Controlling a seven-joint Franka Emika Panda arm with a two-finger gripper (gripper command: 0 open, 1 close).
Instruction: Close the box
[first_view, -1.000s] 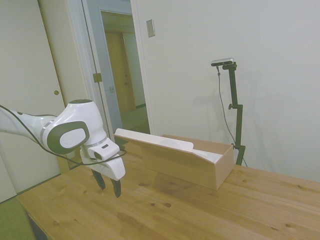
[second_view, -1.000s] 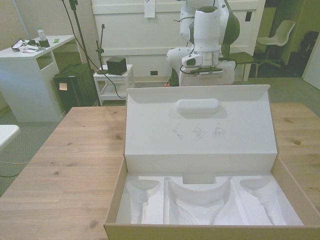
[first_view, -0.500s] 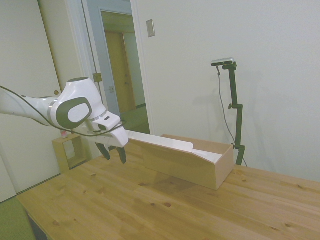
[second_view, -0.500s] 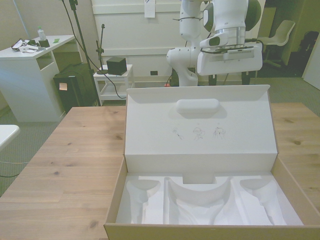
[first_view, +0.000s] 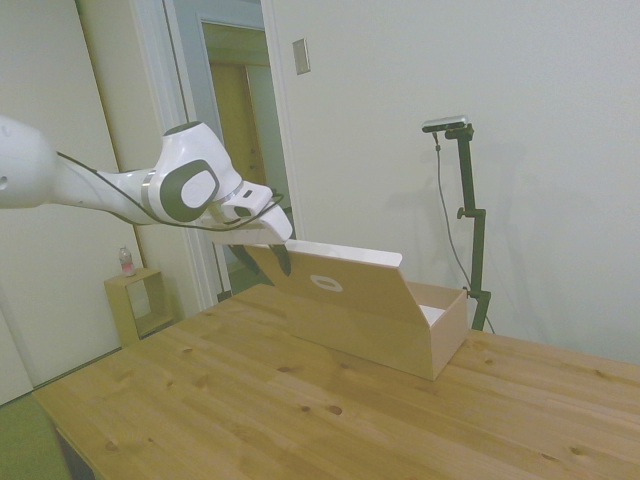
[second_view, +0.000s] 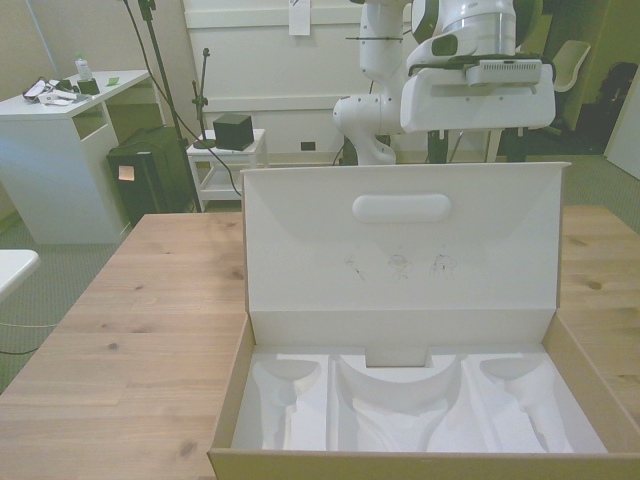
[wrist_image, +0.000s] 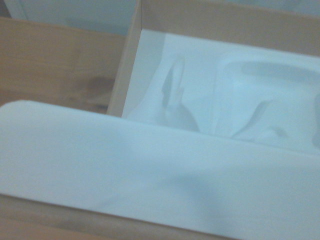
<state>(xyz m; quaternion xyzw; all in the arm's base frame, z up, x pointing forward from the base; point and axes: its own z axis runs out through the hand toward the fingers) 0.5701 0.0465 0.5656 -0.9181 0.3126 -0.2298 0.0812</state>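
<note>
Lid (first_view: 335, 285) higher, pincer (first_view: 268, 255) behind.

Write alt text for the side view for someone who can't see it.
A white robot arm's gripper sits behind the raised lid of a long tan cardboard box on a wooden table. A small wooden cube shelf stands beyond the table.

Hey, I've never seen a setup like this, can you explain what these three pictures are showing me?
It's one moment, from three cameras. The white machine is a robot arm, and its gripper is its two-fingered hand. One camera stands beside the wooden table, one faces the robot from across it, and one rides on the wrist, giving the blurry close-up. On the table lies a long cardboard box with a white moulded insert. Its lid stands nearly upright, and the gripper sits behind the lid's top edge. Nothing is visibly held.
</note>
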